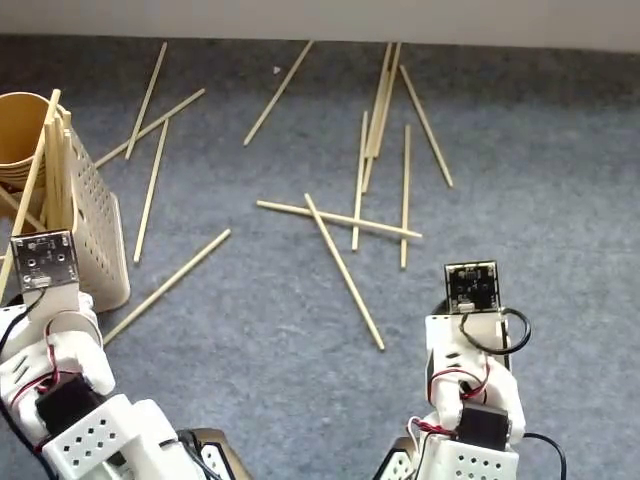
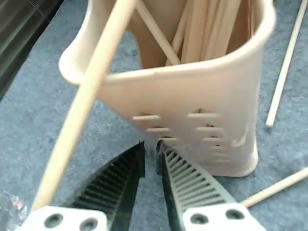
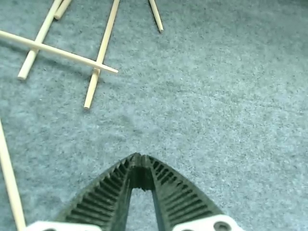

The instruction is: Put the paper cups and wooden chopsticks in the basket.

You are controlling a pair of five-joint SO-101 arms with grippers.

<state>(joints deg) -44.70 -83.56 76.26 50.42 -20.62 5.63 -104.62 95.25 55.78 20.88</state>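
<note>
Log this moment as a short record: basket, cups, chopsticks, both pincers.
basket: upright on the grey mat, beside the left arm
paper cups: stacked inside the basket
stowed chopsticks: several on end in the basket
loose chopsticks: many scattered across the mat
left pincer: slightly open, empty, tips close to the basket wall
right pincer: shut, empty, over bare mat

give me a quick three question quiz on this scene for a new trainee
1. True or false: the paper cups are already in the basket.
2. The right fingers hang over: A) bare carpet, B) a plate, C) a spoon.
3. What do the left fingers hold?

Key: 1 true; 2 A; 3 nothing, they are slightly open and empty beside the basket.
</note>
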